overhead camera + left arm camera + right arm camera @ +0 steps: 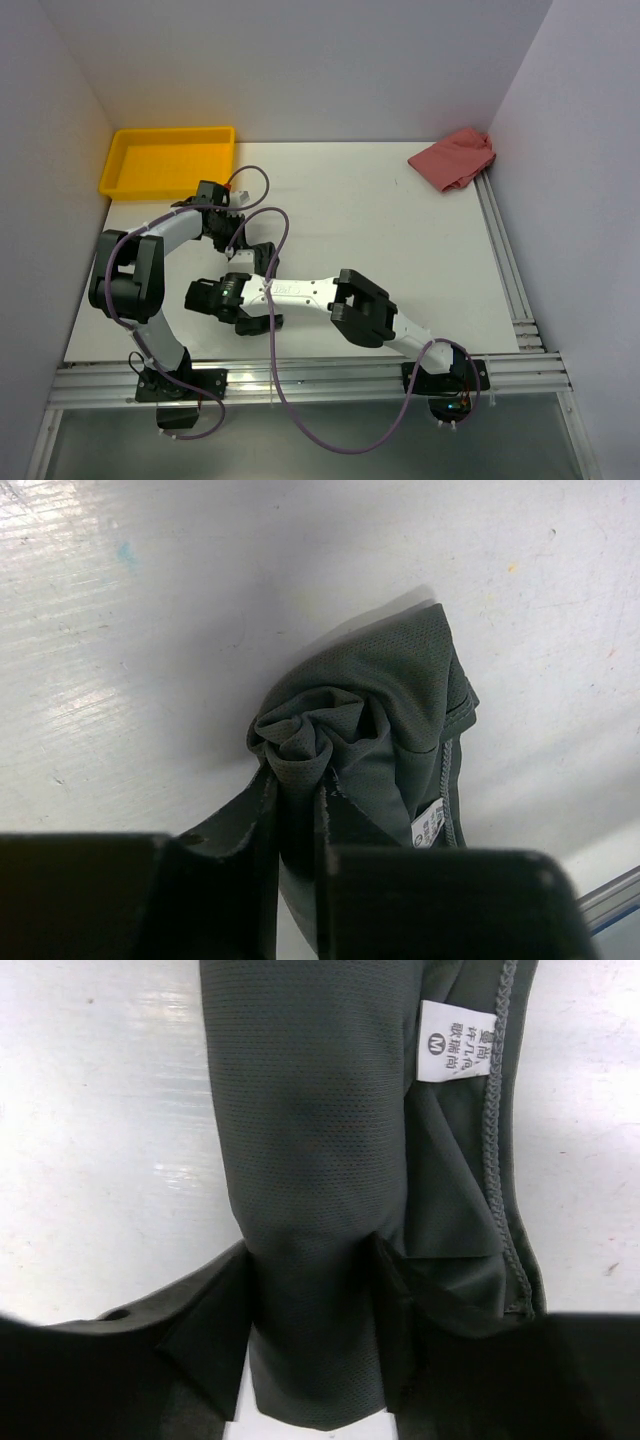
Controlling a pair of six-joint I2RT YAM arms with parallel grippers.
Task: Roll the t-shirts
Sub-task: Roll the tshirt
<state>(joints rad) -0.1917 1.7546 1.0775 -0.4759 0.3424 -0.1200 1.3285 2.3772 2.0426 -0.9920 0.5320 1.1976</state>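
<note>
1. Charcoal-grey knit t-shirt [370, 720]: uniform dark grey, fine pinhole mesh pattern, no print; seam stitching in matching grey.
2. Small white fabric label [458, 1040]: white ground, dark grey characters, circled "M".
3. Flat white table top [360, 220]: white, faint scuffs; one blue-green fleck at 10 o'clock in the left wrist view.
4. Rectangular yellow plastic tray [165, 165], 10 o'clock: bright, plain yellow.
5. Crumpled salmon-red cloth [455, 160], 1 o'clock: plain.
6. Thin purple cable [274, 360]: lilac.

White table [350, 200]: yellow tray [170, 131], red cloth [452, 160], rolled grey t-shirt [370, 720].

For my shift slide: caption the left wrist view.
Left hand pinches the bunched end of a rolled grey t-shirt, white label showing.
</note>
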